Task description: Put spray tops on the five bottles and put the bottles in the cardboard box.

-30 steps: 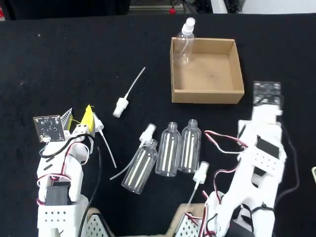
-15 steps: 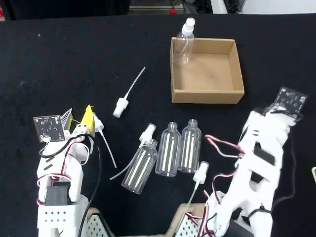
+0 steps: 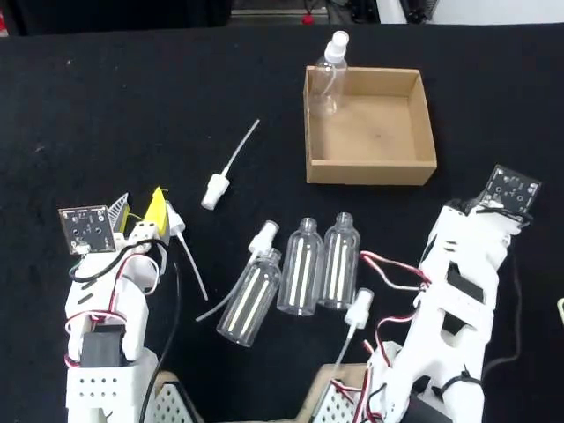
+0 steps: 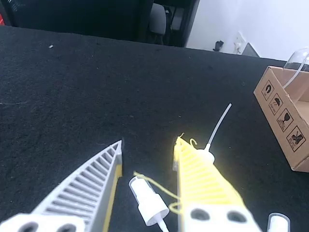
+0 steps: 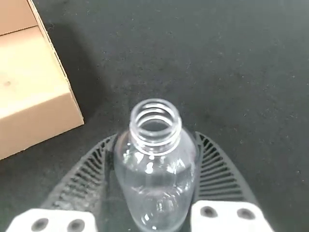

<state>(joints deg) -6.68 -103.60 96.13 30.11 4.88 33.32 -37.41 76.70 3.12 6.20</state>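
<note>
My right gripper (image 5: 155, 139) is part open around a clear, uncapped bottle (image 5: 155, 162), which stands upright between its black fingers just off the cardboard box (image 5: 29, 87). In the high view the right arm (image 3: 467, 264) stands to the right, below the box (image 3: 370, 167). A capped bottle (image 3: 328, 75) leans in the box's far left corner. Three clear bottles (image 3: 301, 264) lie side by side mid-table. My left gripper (image 4: 148, 142) is open, with a white spray top (image 4: 147, 198) lying between its grey and yellow fingers. In the high view that gripper (image 3: 141, 196) is at the left.
A loose spray top (image 3: 214, 189) with a long tube lies left of the box. One spray top (image 3: 264, 236) rests at the leftmost bottle's neck and another (image 3: 357, 308) sits below the bottles. The table is black cloth (image 3: 132, 106), open at the far left.
The right arm has swung to the right and drawn slightly back toward the table's near side. The left arm and the loose parts have not moved.
</note>
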